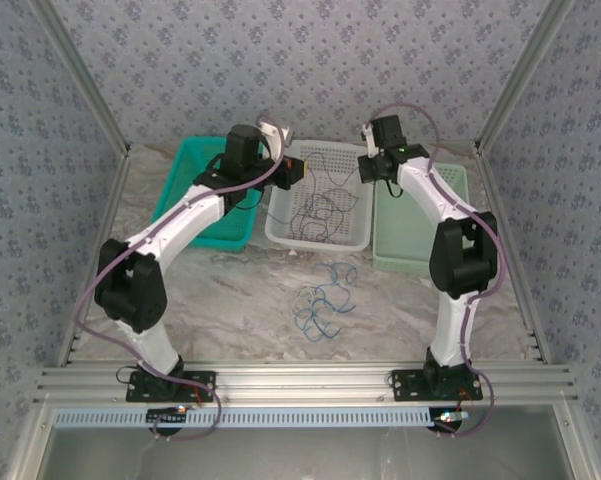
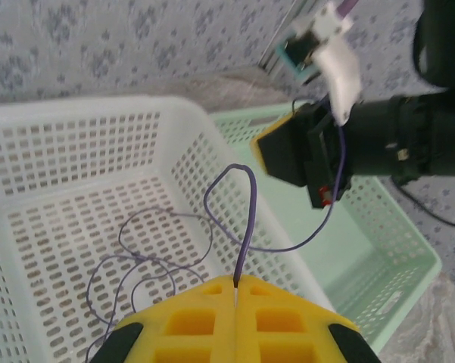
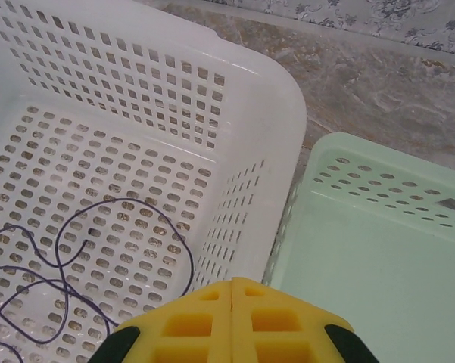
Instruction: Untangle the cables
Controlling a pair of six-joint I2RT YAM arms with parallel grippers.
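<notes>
Left gripper (image 2: pixel 235 284) pinched closed on a purple cable (image 2: pixel 252 198).

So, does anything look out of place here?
Yes: a clump of blue cables lies on the table, in front of the white basket rather than in it. The other cables sit inside that basket; the left gripper pinches a purple cable from it.

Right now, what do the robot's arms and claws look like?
The left arm and right arm match: white shells, black joints, purple-grey cables alongside. The left claw and right claw are yellow with square recesses, black at the corners.
</notes>
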